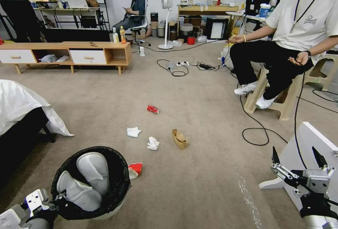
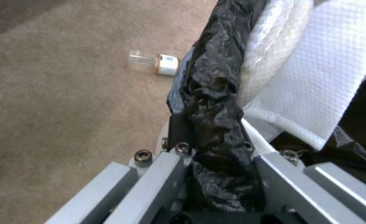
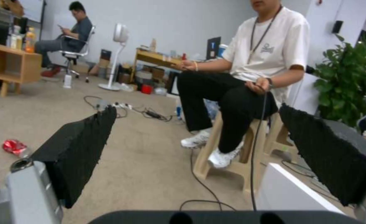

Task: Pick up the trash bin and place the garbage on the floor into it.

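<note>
Bottle (image 2: 154, 62) beside trash bin (image 2: 216, 93) — wrist-side

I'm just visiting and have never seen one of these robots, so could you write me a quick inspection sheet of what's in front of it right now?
Surface: beige carpet floor.
Job's things: trash bin with black liner, held up at lower left, white items inside; crushed red can, two white tissues, brown paper bag and red-and-white cup lying on the floor.
Clutter: small clear bottle on the carpet beside the bin.
Grippers: left gripper shut on the bin's rim; right gripper open, empty, at lower right.
Cables: black cable looping across the floor; power strip farther back.
Surroundings: low wooden cabinet, standing fan.
</note>
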### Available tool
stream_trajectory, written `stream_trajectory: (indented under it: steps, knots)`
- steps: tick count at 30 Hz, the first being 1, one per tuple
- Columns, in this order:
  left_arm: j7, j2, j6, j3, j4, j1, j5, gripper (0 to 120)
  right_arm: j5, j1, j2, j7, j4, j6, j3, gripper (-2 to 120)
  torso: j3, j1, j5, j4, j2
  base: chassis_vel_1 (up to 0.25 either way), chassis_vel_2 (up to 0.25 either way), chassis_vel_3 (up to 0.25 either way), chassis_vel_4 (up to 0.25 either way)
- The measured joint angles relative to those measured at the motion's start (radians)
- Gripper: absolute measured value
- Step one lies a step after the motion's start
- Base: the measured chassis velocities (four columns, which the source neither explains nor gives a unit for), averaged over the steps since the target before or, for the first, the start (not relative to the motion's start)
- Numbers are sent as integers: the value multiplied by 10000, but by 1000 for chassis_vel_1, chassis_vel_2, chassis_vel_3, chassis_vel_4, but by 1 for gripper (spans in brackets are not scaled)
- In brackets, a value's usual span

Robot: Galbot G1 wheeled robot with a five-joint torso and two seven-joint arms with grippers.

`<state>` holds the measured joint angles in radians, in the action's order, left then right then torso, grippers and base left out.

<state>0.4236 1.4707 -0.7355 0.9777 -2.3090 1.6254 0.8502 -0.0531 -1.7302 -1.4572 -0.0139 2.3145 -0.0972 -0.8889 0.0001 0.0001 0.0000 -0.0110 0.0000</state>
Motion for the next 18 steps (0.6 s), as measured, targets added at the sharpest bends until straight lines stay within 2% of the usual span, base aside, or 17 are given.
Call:
stream_trajectory:
  steps: [7, 18]
  knots:
    - [-8, 11, 0, 26, -41, 56, 0, 3, 11, -31, 7, -1, 26, 0, 6, 100, 0, 0, 0, 1, 0, 43, 42, 49, 48]
    - [-18, 20, 0, 41, -69, 97, -2, 3, 29, -40, 49, -14, 27, -1, 9, 100, 0, 0, 0, 3, 0, 88, 93, 90, 100]
